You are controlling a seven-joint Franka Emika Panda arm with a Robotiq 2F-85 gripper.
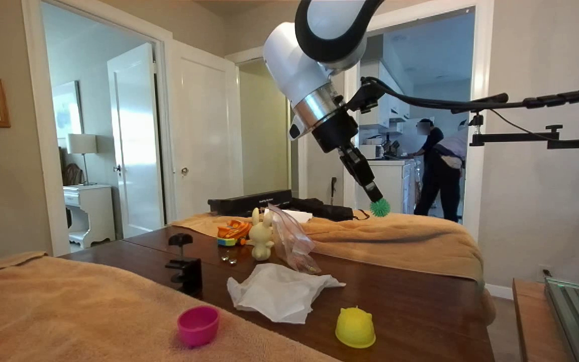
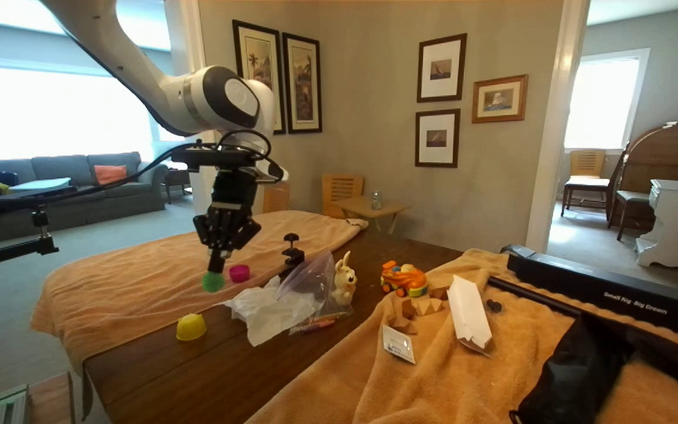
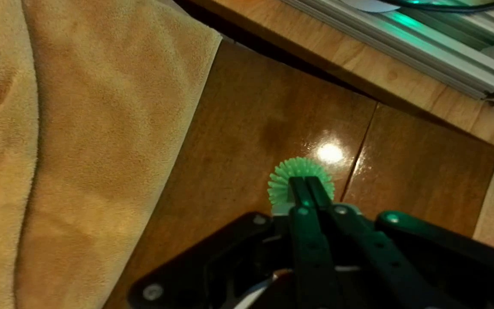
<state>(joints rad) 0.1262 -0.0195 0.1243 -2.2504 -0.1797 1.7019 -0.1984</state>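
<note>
"Exterior view, starting left: the yellow cup [image 2: 190,327] sits on the tabletop [image 2: 156,371], below the gripper [image 2: 216,268] and a touch to its left."

"And at the gripper?"

"Here we go: the green spiky ball [image 2: 213,282], straight under the gripper's tips and touching them, squarely in line with the fingers. Round, so no long axis to call."

"So those fingers are...?"

"Together, pinched on the ball! Wrist view has the tips almost meeting, in among the spikes, and both exterior views have it hanging above the tabletop."

"Keep going right!"

"Pink cup [image 2: 239,273] just right of the gripper as seen here, down on the orange towel [image 2: 127,288]. Then the white tissue [image 2: 271,309], the plastic bag [image 2: 312,277], the rabbit figure [image 2: 344,281]."

"And beyond those?"

"The toy vehicle [image 2: 404,279], right of and well apart from the gripper."
</note>
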